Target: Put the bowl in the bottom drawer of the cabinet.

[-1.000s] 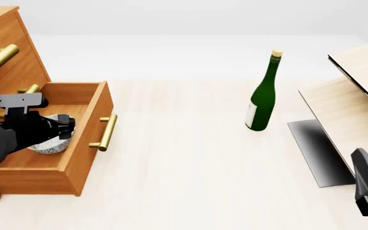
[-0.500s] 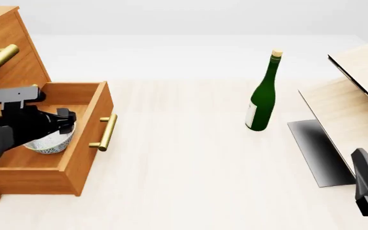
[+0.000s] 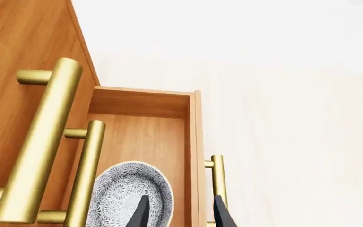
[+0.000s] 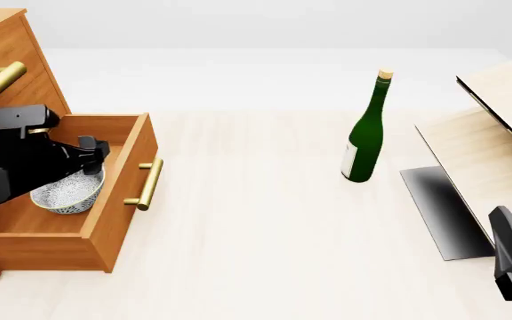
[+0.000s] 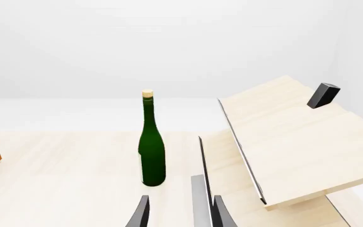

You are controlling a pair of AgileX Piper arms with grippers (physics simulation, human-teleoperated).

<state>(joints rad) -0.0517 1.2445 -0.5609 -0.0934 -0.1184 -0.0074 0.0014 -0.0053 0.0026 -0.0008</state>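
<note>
Front view showed the left gripper hovering over the pulled-out bottom drawer of the cabinet, its fingers parted and clasping nothing. Just below it the bowl sat upright on the drawer floor, mouth facing up, near the front panel with the brass handle; being round, it had no long axis. Bare drawer floor lay behind and beside the bowl. On the bench, a green bottle stood well apart. The right gripper hung parted and empty near the slanted pale boards.
</note>
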